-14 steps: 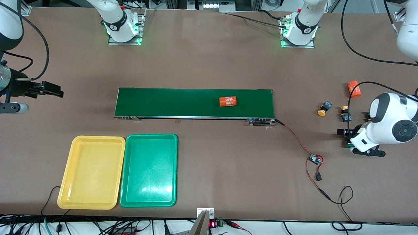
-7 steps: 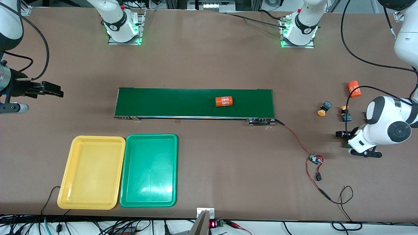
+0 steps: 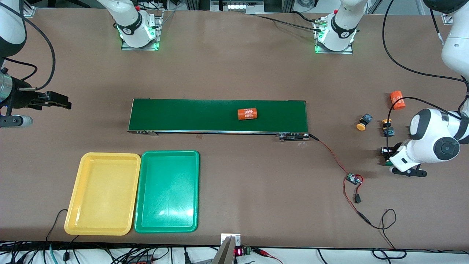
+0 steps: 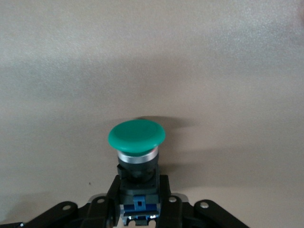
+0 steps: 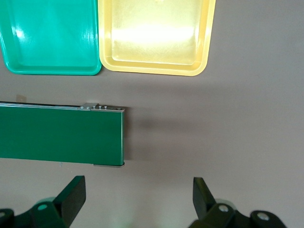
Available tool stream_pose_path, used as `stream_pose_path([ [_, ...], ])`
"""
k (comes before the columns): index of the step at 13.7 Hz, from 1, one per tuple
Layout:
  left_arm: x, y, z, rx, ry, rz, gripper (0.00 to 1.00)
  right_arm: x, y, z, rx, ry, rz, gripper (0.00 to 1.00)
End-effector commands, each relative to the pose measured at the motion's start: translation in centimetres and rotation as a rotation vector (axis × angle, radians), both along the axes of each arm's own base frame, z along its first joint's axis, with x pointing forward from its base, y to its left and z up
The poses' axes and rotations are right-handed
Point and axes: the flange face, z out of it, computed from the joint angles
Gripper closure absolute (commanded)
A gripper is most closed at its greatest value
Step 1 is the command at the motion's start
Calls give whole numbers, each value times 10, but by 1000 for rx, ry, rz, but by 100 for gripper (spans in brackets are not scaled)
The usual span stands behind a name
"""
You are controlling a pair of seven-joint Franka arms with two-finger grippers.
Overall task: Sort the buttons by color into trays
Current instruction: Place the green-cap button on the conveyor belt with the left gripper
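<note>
My left gripper (image 3: pixel 385 156) is low at the table (image 3: pixel 234 69), at the left arm's end well apart from the long dark-green conveyor belt (image 3: pixel 190 115), and its fingers are pinched on the dark body of a green-capped push-button switch (image 4: pixel 137 142). In the left wrist view the round green cap stands clear of my fingertips, with the silver collar and blue-black body clamped between them.

Two yellow-orange-capped push-button switches lie between that gripper and the belt's end: one (image 3: pixel 364 122) on its side nearer the belt, the other (image 3: pixel 387 127) just beside it toward the left arm's end. A small orange cylinder with white numbers (image 3: pixel 397 100) lies past them, farther from the front camera. A second orange cylinder (image 3: pixel 247 113) lies on the belt, in the half toward the left arm.

My right gripper (image 3: pixel 60 101) waits in the air over bare table off the belt's other end, its fingers (image 5: pixel 71 194) spread wide with nothing between them.

The shallow yellow plastic tray (image 3: pixel 75 216) and the shallow green plastic tray (image 3: pixel 144 220) lie touching side by side, nearer the front camera than the belt, the green one closer to the belt's middle. Both hold nothing.

A small circuit board with red and black wires (image 3: pixel 354 179) lies near the belt's left-arm end, nearer the front camera.
</note>
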Motion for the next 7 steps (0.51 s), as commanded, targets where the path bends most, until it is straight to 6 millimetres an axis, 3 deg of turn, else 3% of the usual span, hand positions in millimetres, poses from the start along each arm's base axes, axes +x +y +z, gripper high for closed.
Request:
stream_pose_path([
  [1, 8, -32, 45, 18, 26, -72, 82, 3, 2, -2, 5, 11, 5, 0],
  [5, -1, -163, 121, -48, 133, -246, 81, 5, 2, -13, 9, 33, 4, 0],
  [7, -12, -221, 140, -41, 149, -260, 81, 8, 8, -20, 7, 46, 6, 0],
])
